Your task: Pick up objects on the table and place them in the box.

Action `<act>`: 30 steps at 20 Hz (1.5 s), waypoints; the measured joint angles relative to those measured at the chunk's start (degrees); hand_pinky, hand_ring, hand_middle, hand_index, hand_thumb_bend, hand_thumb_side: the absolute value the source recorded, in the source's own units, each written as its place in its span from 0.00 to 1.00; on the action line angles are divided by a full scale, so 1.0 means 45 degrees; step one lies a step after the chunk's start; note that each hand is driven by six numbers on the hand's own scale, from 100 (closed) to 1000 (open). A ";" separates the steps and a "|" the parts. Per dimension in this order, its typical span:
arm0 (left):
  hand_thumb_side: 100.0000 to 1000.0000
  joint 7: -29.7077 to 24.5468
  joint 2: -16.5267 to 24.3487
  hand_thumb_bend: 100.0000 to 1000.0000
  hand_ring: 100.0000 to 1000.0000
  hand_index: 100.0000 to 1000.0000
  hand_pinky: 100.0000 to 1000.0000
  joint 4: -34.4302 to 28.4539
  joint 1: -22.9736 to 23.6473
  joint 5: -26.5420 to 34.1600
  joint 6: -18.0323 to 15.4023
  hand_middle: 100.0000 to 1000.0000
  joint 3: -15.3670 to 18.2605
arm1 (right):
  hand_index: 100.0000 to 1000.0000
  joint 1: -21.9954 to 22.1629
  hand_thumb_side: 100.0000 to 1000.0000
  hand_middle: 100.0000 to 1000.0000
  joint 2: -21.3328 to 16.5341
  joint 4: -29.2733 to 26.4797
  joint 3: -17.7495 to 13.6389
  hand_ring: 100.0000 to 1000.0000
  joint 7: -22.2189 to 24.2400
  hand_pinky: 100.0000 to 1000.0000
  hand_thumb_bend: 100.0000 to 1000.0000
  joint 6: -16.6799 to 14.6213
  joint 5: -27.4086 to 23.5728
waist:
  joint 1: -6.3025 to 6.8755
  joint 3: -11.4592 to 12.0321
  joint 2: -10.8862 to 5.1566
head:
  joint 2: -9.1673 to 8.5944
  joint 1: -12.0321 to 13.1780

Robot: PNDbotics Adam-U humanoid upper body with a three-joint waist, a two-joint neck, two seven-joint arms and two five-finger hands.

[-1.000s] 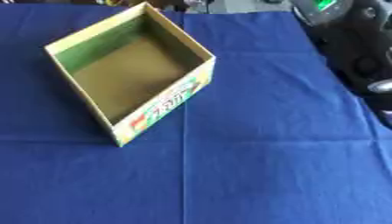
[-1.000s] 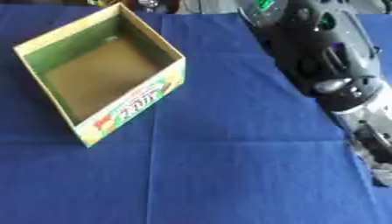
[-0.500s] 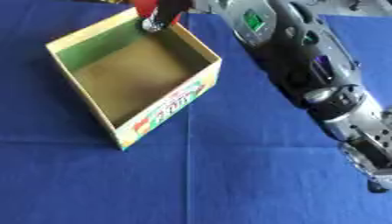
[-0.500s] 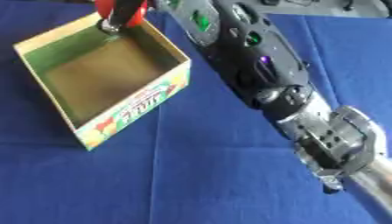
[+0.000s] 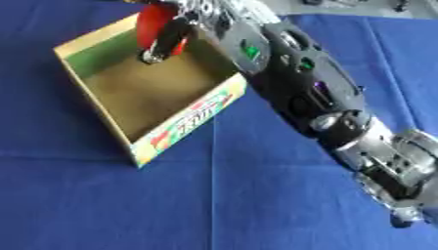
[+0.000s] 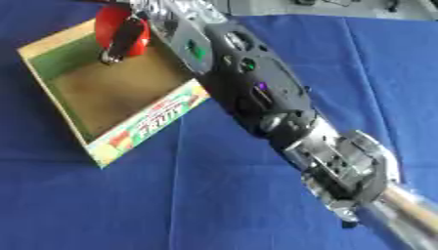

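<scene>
An open cardboard box [image 5: 181, 128] with a colourful printed front stands on the blue cloth at the upper left, its brown inside bare. My right arm reaches across from the lower right to the box's far corner. Over that corner my right hand [image 5: 167, 36] has its fingers curled round a red rounded object [image 5: 154, 22], which hangs above the box's inside. The same red object [image 6: 109, 22] shows in the right eye view. My left hand is nowhere in either view.
The blue cloth [image 5: 111, 205] covers the table. The black and silver forearm [image 5: 299, 83] lies diagonally across the right half. Small dark items [image 6: 389, 6] sit at the far edge beyond the cloth.
The right arm has swept in from the right, carrying the red object to the box's far corner, and it now hangs lower over the box. The camera view has barely shifted.
</scene>
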 measured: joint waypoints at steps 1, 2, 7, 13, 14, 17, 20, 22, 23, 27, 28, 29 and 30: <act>1.00 0.0028 0.0000 0.00 0.82 0.73 0.56 0.0000 0.0000 0.0001 -0.0015 0.75 0.0000 | 0.60 0.0028 0.29 0.55 0.0120 0.0216 0.0027 0.48 -0.0139 0.15 0.00 -0.0053 0.0177 | 0.0004 0.0000 0.0001 | -0.0001 -0.0009; 1.00 0.0056 -0.0001 0.00 0.82 0.73 0.56 0.0000 -0.0001 0.0001 -0.0021 0.75 0.0000 | 0.60 0.0089 0.29 0.55 0.0242 0.0433 0.0034 0.48 -0.0266 0.16 0.00 -0.0114 0.0350 | 0.0006 0.0002 0.0001 | -0.0002 -0.0016; 1.00 0.0136 -0.0007 0.00 0.82 0.73 0.56 0.0000 -0.0005 0.0001 -0.0033 0.75 0.0000 | 0.70 0.0232 0.22 0.65 0.0718 0.1348 0.0015 0.58 -0.0578 0.30 0.00 -0.0544 0.1218 | 0.0011 0.0019 0.0022 | -0.0013 -0.0017; 1.00 0.0139 -0.0060 0.00 0.82 0.73 0.56 0.0000 -0.0006 0.0001 -0.0032 0.75 0.0000 | 0.82 0.0326 0.47 0.78 0.0993 0.1463 -0.0069 0.73 0.0039 0.49 0.23 -0.1391 0.2167 | 0.0024 0.0028 0.0035 | -0.0014 -0.0009; 1.00 0.0138 -0.0066 0.00 0.82 0.73 0.56 0.0000 -0.0006 0.0001 -0.0032 0.75 0.0000 | 0.84 0.0326 0.51 0.80 0.1015 0.1379 -0.0069 0.75 0.0192 0.50 0.36 -0.1542 0.2242 | 0.0024 0.0027 0.0041 | -0.0014 -0.0002; 1.00 0.0135 -0.0100 0.00 0.82 0.73 0.56 0.0000 -0.0006 0.0003 -0.0029 0.75 0.0000 | 0.89 0.0324 0.55 0.85 0.1016 0.1028 -0.0068 0.82 0.0641 0.62 0.60 -0.1928 0.2530 | 0.0024 0.0020 0.0046 | -0.0014 0.0024; 1.00 0.0131 -0.0101 0.00 0.82 0.73 0.56 0.0000 -0.0006 0.0006 -0.0025 0.75 0.0000 | 0.92 0.0323 0.58 0.88 0.1015 0.0705 -0.0095 0.89 0.0978 0.77 0.69 -0.2131 0.2816 | 0.0024 0.0020 0.0048 | -0.0014 0.0031; 1.00 0.0127 -0.0101 0.00 0.82 0.73 0.56 0.0000 -0.0006 0.0007 -0.0021 0.75 0.0000 | 0.93 0.0323 0.60 0.88 0.1015 0.0466 -0.0201 0.89 0.1078 0.78 0.69 -0.2187 0.2873 | 0.0027 0.0020 0.0048 | -0.0014 0.0039; 1.00 0.0125 -0.0101 0.00 0.82 0.73 0.56 0.0000 -0.0005 0.0007 -0.0019 0.75 0.0000 | 0.93 0.0323 0.61 0.88 0.1013 0.0310 -0.0267 0.89 0.1095 0.78 0.68 -0.2198 0.2869 | 0.0031 0.0018 0.0048 | -0.0013 0.0044; 1.00 0.0116 -0.0102 0.00 0.82 0.73 0.56 0.0000 0.0002 0.0007 -0.0010 0.75 0.0000 | 0.93 0.0228 0.65 0.87 0.0923 -0.0577 -0.0639 0.86 0.1078 0.76 0.67 -0.2213 0.2486 | 0.0035 -0.0061 0.0048 | -0.0001 0.0155; 1.00 0.0115 -0.0102 0.00 0.82 0.73 0.56 0.0000 0.0007 0.0007 -0.0009 0.75 0.0000 | 0.92 0.0177 0.66 0.87 0.0838 -0.0848 -0.0772 0.85 0.1041 0.75 0.67 -0.2190 0.2352 | 0.0035 -0.0087 0.0047 | 0.0002 0.0191; 1.00 0.0115 -0.0102 0.00 0.82 0.73 0.56 0.0000 0.0013 0.0007 -0.0008 0.75 0.0000 | 0.92 0.0143 0.66 0.87 0.0742 -0.1120 -0.0898 0.85 0.0995 0.75 0.67 -0.2166 0.2201 | 0.0035 -0.0108 0.0046 | 0.0004 0.0245; 1.00 0.0115 -0.0102 0.00 0.82 0.73 0.56 0.0000 0.0020 0.0007 -0.0006 0.75 0.0000 | 0.93 0.0116 0.67 0.87 0.0628 -0.1401 -0.1011 0.85 0.0949 0.75 0.67 -0.2127 0.2029 | 0.0036 -0.0130 0.0045 | 0.0006 0.0293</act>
